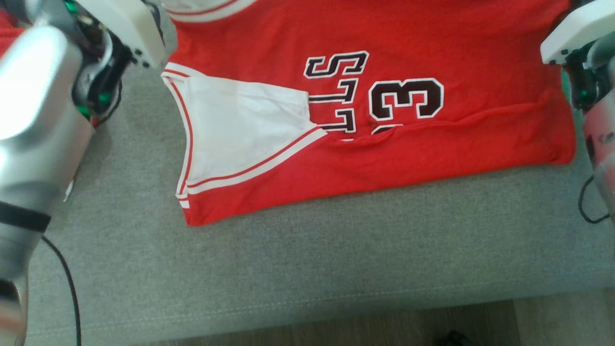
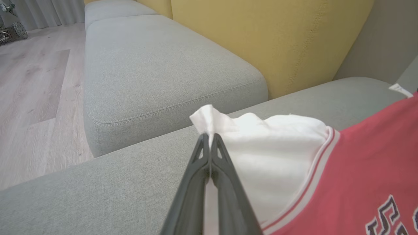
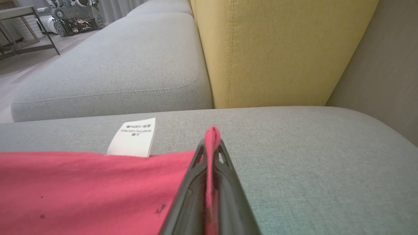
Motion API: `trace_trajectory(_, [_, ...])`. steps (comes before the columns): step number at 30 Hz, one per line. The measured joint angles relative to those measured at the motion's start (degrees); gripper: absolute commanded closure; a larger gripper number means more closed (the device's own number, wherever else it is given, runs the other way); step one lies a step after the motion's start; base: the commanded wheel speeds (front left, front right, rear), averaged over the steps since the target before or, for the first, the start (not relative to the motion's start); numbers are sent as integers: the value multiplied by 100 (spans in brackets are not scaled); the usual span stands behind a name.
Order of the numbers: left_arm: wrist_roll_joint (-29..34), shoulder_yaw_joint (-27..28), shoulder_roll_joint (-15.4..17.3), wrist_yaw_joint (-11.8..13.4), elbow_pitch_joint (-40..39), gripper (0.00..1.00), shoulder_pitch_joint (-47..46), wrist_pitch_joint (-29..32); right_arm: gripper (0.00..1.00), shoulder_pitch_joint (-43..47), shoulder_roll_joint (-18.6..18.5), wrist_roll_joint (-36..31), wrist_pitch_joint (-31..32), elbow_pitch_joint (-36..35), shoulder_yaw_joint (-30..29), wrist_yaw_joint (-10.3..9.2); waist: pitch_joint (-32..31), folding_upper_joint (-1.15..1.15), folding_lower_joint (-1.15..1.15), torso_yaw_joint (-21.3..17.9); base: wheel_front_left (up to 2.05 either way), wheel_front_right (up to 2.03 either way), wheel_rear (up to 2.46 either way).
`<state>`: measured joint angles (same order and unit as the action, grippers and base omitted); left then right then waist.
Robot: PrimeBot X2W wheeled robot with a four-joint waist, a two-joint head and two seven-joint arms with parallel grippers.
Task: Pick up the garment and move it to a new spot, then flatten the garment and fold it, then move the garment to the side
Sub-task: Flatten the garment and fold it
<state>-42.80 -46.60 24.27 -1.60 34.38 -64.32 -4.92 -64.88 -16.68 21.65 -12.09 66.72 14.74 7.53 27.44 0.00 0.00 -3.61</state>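
Folding looks about half done, judging from how the red basketball jersey [image 1: 432, 154] lies on the grey seat cushion [image 1: 336, 259]. Toward the cushion's front edge, grey upholstery shows. The jersey begins further back and spreads over the cushion's middle and rear. It lies mostly flat, so the move to a new spot and the smoothing appear finished.

The jersey's near edge is turned up over itself in a long band. That band covers the lower part of the black lettering and the number, which reads as a first fold. A white panel with red piping lies open toward the cushion's left end.

Further back, both claws are clenched on cloth. The left claw [image 2: 209, 137] pinches a peak of the white fabric, raised a little off the cushion. The right claw [image 3: 211, 143] grips a ridge of red fabric, which pokes out above its fingertips. A white care label [image 3: 132, 137] lies on the cushion just beyond the red edge.

Behind the cushion rises a yellow backrest [image 2: 261, 42]. A second grey cushion [image 2: 156, 65] lies beyond it, beside a wooden floor [image 2: 32, 81].

What seems left is bringing the gripped far edge forward over the cushion, finishing the fold, and moving the bundle to the side.
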Motion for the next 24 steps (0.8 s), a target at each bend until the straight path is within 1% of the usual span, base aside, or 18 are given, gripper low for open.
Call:
trace_trajectory(4, [85,-153,79,-75,-60,100,261,-78,100,208,-30,136,-60,-69,178,0,-195,0,0,17,0,0,0])
trace_trajectory(8, [85,-312,308,-100,-397,100,783,-37,100,737,-49,409,34,-252,461,0,-439,0,0,38,0,0,0])
trace_trajectory(11, [84,-468,511,-81,-809,100,1200,96,100,1124,-178,668,242,-454,681,0,-639,0,0,64,0,0,0])
trace_trajectory(16, [5,-643,888,163,-1699,100,1911,366,100,1691,-538,1026,561,-933,989,0,-959,0,-1,116,0,0,0])
trace_trajectory(17, [5,-643,888,163,-1699,100,1911,366,100,1691,-538,1026,561,-933,989,0,-959,0,-1,116,0,0,0])
trace_trajectory(21, [-99,-733,1203,391,-2375,100,2437,604,100,2097,-805,1271,801,-1298,1134,0,-1186,0,-1,155,0,0,0])
trace_trajectory(24, [-186,-859,1362,506,-2805,100,2763,822,100,2376,-994,1410,1023,-1571,1227,0,-1342,0,-1,184,0,0,0])
